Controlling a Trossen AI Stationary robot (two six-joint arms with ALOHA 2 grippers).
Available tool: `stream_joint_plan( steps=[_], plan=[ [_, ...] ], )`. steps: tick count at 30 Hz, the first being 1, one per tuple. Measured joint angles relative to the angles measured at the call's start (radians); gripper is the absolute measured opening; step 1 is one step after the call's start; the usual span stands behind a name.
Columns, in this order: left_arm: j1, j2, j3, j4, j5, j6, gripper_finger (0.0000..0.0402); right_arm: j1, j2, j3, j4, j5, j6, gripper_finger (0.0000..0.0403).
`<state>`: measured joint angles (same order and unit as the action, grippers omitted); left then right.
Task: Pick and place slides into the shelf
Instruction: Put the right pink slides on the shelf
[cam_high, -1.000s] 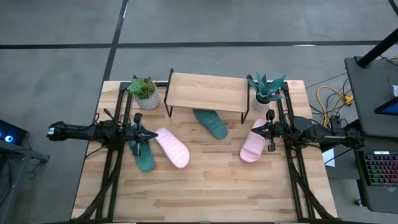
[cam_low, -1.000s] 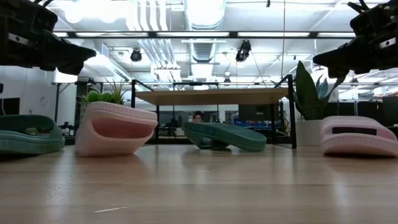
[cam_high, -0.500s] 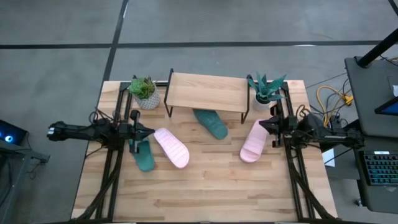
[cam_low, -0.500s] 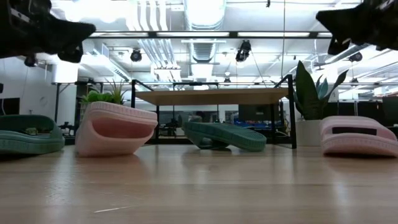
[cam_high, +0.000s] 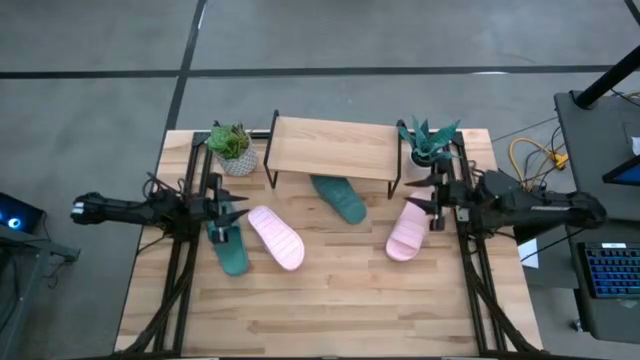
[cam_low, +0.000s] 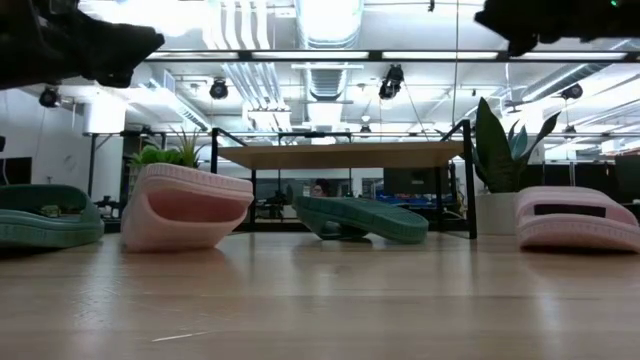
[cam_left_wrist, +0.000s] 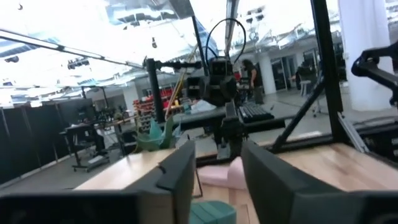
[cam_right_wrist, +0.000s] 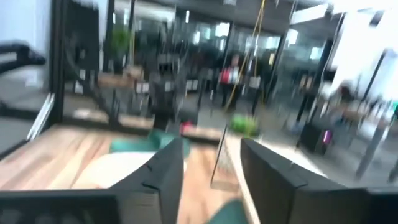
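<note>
The shelf (cam_high: 335, 148) stands at the table's far side on thin black legs. One dark green slide (cam_high: 340, 198) lies with its far end under the shelf. Another green slide (cam_high: 231, 250) and a pink slide (cam_high: 276, 237) lie side by side on the left. A second pink slide (cam_high: 406, 232) lies on the right. The left pink slide and the green one under the shelf lie soles up. My left gripper (cam_high: 234, 212) hovers open above the left green slide, pointing toward the table's middle. My right gripper (cam_high: 416, 195) hovers open above the right pink slide's far end. Both hang high over the table, the left gripper (cam_low: 140, 45) and the right gripper (cam_low: 500, 18) alike.
A potted plant (cam_high: 232, 147) stands left of the shelf and another (cam_high: 428, 145) right of it. Bare wooden tabletop (cam_high: 330, 300) stretches across the near half. A desk with a keyboard (cam_high: 612, 270) stands beyond the table's right edge.
My right gripper has risen well above the right pink slide and opened. My left gripper has risen a little, tipped its fingers upward and opened. The slides have stayed where they were.
</note>
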<state>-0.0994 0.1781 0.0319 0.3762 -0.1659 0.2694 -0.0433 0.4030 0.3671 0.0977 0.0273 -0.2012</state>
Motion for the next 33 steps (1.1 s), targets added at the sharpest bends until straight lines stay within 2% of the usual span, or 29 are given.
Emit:
stream_joint_plan(
  steps=[4,9,14,17,26,33],
  plan=[
    [0.000,0.014,0.000,0.019,0.001,0.000,0.0156,0.000,0.117,0.164,-0.197,0.000,0.083,0.0179],
    [0.000,0.030,0.000,0.020,0.001,0.000,0.0164,0.026,0.222,0.314,-0.359,0.016,0.143,0.0182],
    [0.000,0.047,0.000,0.021,0.000,0.007,0.0164,0.085,0.292,0.416,-0.625,0.213,0.206,0.0182],
    [0.000,0.049,0.000,0.023,-0.001,0.008,0.0164,0.128,0.316,0.442,-0.737,0.272,0.266,0.0182],
    [0.000,0.041,0.000,0.036,-0.005,0.009,0.0164,0.312,0.386,0.440,-0.787,0.298,0.464,0.0182],
    [0.000,0.041,0.000,0.040,-0.006,0.085,0.0164,0.521,0.521,0.458,-0.802,0.486,0.607,0.0182]
  ],
)
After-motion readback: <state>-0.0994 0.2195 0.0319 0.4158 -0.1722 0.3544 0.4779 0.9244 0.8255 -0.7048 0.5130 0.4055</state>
